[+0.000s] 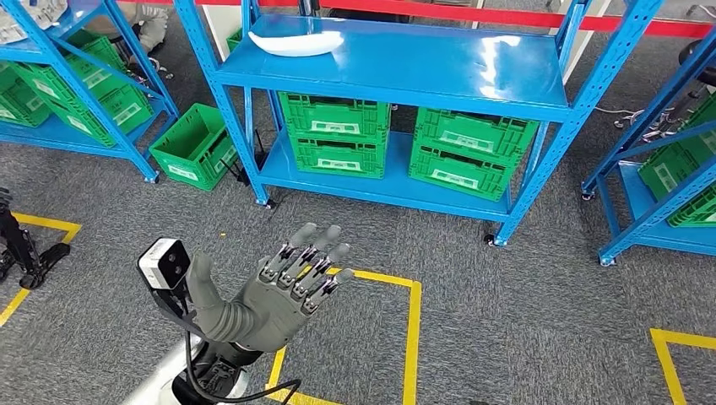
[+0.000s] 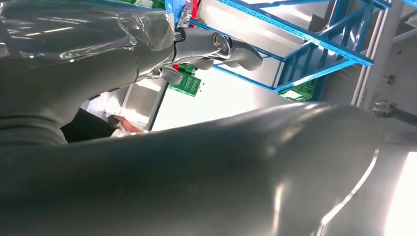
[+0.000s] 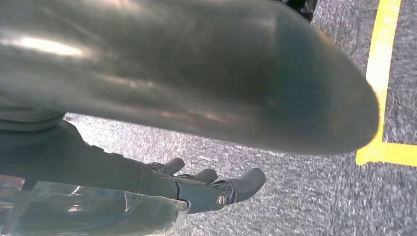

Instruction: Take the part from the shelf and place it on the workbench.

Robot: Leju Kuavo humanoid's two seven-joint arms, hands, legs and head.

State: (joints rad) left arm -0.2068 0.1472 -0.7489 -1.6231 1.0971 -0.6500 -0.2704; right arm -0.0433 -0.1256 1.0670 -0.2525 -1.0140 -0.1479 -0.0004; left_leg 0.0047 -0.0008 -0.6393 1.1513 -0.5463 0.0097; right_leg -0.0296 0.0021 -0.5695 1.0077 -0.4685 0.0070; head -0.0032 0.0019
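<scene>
Our grey left hand (image 1: 283, 291) is up, fingers wide, holding nothing. The flat white part (image 1: 295, 42) lies on the blue metal shelf (image 1: 405, 72) at twelve o'clock. Our right hand (image 3: 206, 189) holds nothing, fingers a little apart.

The head view is being taken from high on the body, angled forward and down at the blue shelf (image 1: 397, 76), well apart, over grey carpet and yellow floor tape (image 1: 412, 329). The left wrist view is being shot close behind the left hand (image 2: 211, 49), turned, with blue shelf framing shared. The right wrist view is being aimed down close to the carpet, the yellow tape being shared.
</scene>
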